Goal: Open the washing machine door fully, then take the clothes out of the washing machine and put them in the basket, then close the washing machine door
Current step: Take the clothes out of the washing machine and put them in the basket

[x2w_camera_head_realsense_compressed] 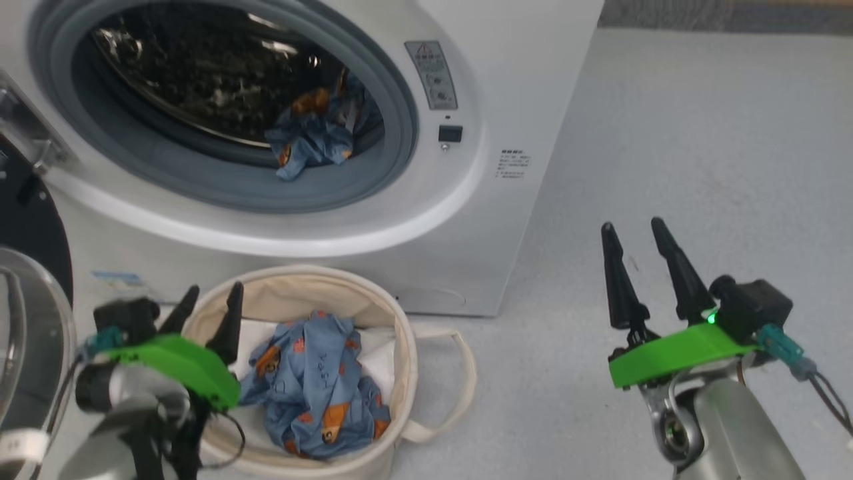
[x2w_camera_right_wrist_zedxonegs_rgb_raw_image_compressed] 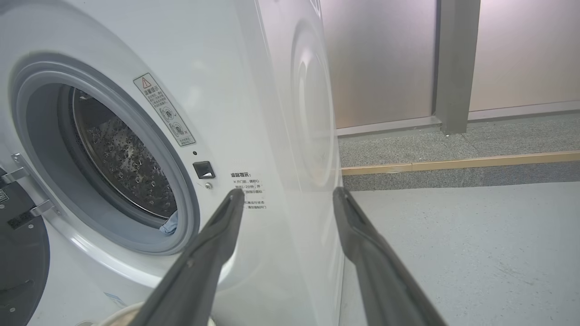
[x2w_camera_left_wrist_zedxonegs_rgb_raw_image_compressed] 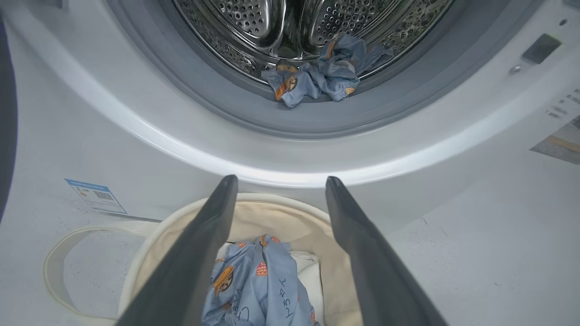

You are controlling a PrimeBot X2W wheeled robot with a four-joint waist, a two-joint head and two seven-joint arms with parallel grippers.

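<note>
Head view: the left claw (x2w_camera_head_realsense_compressed: 214, 288) is held wide open and empty above the basket (x2w_camera_head_realsense_compressed: 300, 293), with clothes (x2w_camera_head_realsense_compressed: 313, 380) laid inside it. The right claw (x2w_camera_head_realsense_compressed: 632, 225) is spread wide, nothing held; the washing machine (x2w_camera_head_realsense_compressed: 520, 100) is seen left of it.

Left wrist view: more clothes (x2w_camera_left_wrist_zedxonegs_rgb_raw_image_compressed: 317, 74) are seen in the drum ahead.

Right wrist view: the washing machine door (x2w_camera_right_wrist_zedxonegs_rgb_raw_image_compressed: 20, 258) is swung open, far left.

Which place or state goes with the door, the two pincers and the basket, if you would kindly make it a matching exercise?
1 washing machine door
2 left pincer
3 right pincer
4 basket

A holds a blue garment
B open, over the floor
C swung open, at the left
D open, over the basket

Pairs: 1-C, 2-D, 3-B, 4-A
</note>
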